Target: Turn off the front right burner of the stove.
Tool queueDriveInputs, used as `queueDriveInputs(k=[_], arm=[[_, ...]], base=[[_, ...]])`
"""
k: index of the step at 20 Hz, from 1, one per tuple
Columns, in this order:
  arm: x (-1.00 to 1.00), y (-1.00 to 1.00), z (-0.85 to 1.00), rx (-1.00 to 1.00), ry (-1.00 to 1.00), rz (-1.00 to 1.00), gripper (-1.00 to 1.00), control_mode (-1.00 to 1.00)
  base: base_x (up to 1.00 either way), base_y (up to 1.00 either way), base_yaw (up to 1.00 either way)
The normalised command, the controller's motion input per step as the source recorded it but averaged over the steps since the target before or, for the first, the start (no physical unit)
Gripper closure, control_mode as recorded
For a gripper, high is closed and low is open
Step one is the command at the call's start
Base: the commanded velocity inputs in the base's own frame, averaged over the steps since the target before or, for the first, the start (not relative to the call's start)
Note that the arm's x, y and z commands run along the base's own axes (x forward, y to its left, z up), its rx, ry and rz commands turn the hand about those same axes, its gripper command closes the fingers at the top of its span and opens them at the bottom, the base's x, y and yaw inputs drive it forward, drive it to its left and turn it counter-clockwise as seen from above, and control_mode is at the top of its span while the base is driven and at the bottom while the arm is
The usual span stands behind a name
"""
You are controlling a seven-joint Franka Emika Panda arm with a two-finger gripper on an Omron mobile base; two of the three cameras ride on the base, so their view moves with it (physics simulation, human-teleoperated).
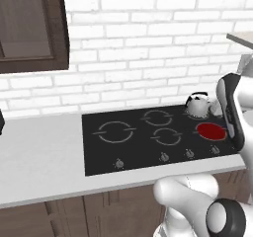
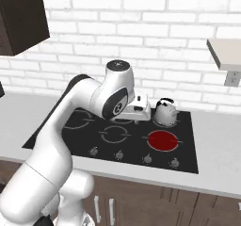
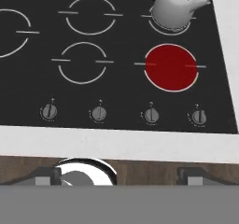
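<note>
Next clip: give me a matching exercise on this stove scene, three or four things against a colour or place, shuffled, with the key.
Things:
1. front right burner
2. kettle
3. stove
4. counter

Descriptions:
A. pale grey, around the cooktop
B. solid bright red disc
C. silver, on the back right ring
D. glossy black, with a row of knobs

Pairs: 1-B, 2-C, 3-D, 4-A

Silver kettle [image 3: 173, 8] near white brick wall [image 1: 148, 43].
</note>
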Motion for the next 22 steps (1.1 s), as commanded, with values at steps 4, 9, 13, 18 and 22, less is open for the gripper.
queueDriveInputs(k=[4,9,13,18,22], arm=[[-0.2,-1.0,-0.42,0.0,0.0,0.0,-1.0,-1.0],[-0.02,-1.0,-0.51,0.0,0.0,-0.01,-1.0,-1.0],[0.21,-1.0,-0.62,0.0,0.05,-0.03,-1.0,-1.0],[0.54,-0.8,-0.72,0.0,0.04,0.0,-1.0,-1.0],[0.73,-0.04,-0.7,0.0,0.01,0.0,-1.0,-1.0]], base=[[0.0,0.0,0.0],[0.0,0.0,0.0],[0.0,0.0,0.0],[0.0,0.0,0.0],[0.0,0.0,0.0]])
